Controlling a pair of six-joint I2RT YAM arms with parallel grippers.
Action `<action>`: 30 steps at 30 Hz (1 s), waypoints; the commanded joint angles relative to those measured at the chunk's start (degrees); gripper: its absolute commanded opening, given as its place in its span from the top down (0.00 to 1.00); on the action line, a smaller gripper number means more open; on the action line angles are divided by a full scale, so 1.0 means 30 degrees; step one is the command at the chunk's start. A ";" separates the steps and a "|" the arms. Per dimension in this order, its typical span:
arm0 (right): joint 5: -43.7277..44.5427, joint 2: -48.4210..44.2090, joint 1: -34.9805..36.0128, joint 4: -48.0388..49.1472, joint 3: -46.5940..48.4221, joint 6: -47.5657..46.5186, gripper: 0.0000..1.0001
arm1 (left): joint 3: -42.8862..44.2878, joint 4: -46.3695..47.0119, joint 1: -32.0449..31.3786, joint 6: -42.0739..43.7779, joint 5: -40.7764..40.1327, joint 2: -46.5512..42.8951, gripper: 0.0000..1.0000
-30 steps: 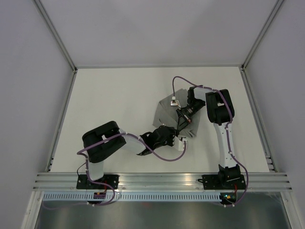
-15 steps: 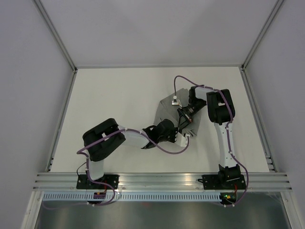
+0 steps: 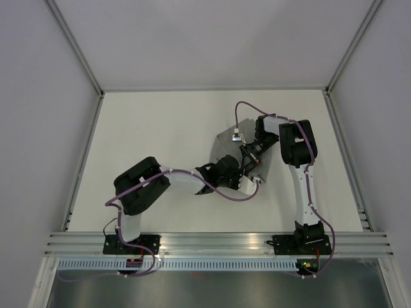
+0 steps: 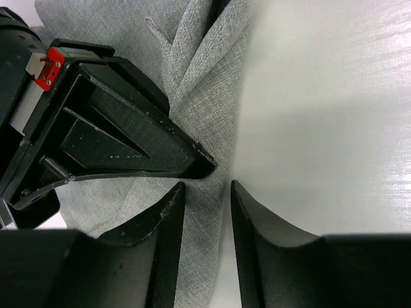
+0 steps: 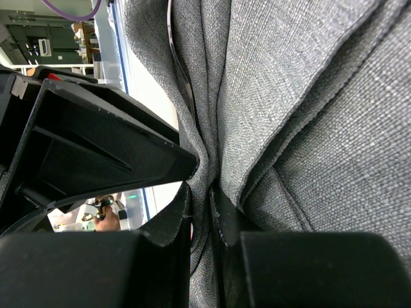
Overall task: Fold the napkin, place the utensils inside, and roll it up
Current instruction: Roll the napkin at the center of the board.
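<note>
The grey napkin lies bunched in folds at the table's middle right. My right gripper is shut on a pinched ridge of the napkin, with cloth squeezed between its fingers. A tiny pink sliver shows inside that pinch; I cannot tell if it is the fork. Otherwise the fork is hidden. My left gripper is open, its tips astride the napkin's edge on the table, right in front of the right gripper's finger. In the top view the left gripper sits just below the right one.
The white table is walled on the left, back and right. A metal rail runs along the near edge. The right arm's purple cable loops over the napkin.
My left gripper has moved right and up to the napkin's near edge, meeting the right gripper. The napkin looks drawn in narrower. The right gripper has shifted slightly.
</note>
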 commanded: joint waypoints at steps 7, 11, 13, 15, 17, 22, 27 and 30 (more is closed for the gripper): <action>0.1503 0.0551 -0.0079 0.1395 0.0380 -0.1469 0.99 | 0.0719 -0.4327 0.0354 -0.1389 0.2248 0.1574 0.61; 0.1474 0.0551 -0.0137 0.1424 0.0351 -0.1498 0.99 | 0.1598 -0.5909 0.0384 -0.1623 0.2690 0.1925 0.85; 0.1415 0.0493 -0.0137 0.1424 0.0351 -0.1528 0.99 | 0.2096 -0.6527 0.0384 -0.1827 0.2924 0.2218 0.92; 0.1386 0.0435 -0.0167 0.1453 0.0322 -0.1499 0.96 | 0.2563 -0.7348 0.0384 -0.2235 0.3480 0.2423 0.98; 0.1328 0.0085 -0.0196 0.1453 0.0235 -0.1586 0.92 | 0.3119 -0.7962 0.0384 -0.2443 0.4008 0.2512 0.98; 0.0830 -0.1671 -0.0487 0.2764 -0.0174 -0.0857 0.64 | 0.3825 -0.9340 0.0384 -0.3029 0.5061 0.2599 0.98; 0.0886 -0.5332 -0.0986 0.6806 -0.1957 0.3386 0.42 | 0.4646 -1.0395 0.0384 -0.3556 0.6030 0.2746 0.98; 0.1761 -0.7471 -0.1279 1.0408 -0.3478 0.6753 0.40 | 0.4968 -1.0747 0.0471 -0.3994 0.6586 0.2951 0.98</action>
